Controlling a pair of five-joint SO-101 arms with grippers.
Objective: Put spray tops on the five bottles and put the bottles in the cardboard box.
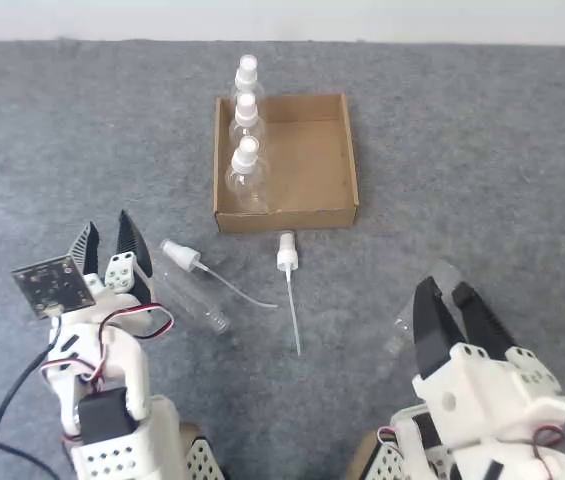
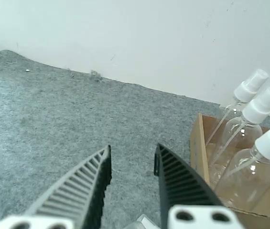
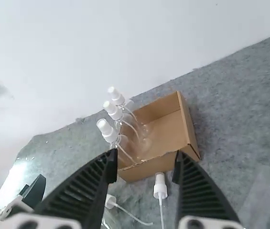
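Note:
Three clear bottles with white spray tops (image 1: 246, 160) stand in a row along one side of the cardboard box (image 1: 307, 165). A fourth clear bottle (image 1: 197, 295) lies on the carpet, with a spray top (image 1: 180, 253) at its far end and a thin tube trailing away. A loose spray top (image 1: 286, 252) lies just in front of the box. Another clear bottle (image 1: 417, 305) lies beside my right gripper (image 1: 440, 287), which is open and holds nothing. My left gripper (image 1: 108, 222) is open too, beside the lying bottle. The box (image 3: 158, 129) and loose top (image 3: 160, 190) show between my right fingers.
Grey carpet covers the table up to a white wall at the back. Open carpet lies left and right of the box. In the left wrist view the capped bottles (image 2: 254, 143) stand ahead at one side of my open gripper (image 2: 133, 148).

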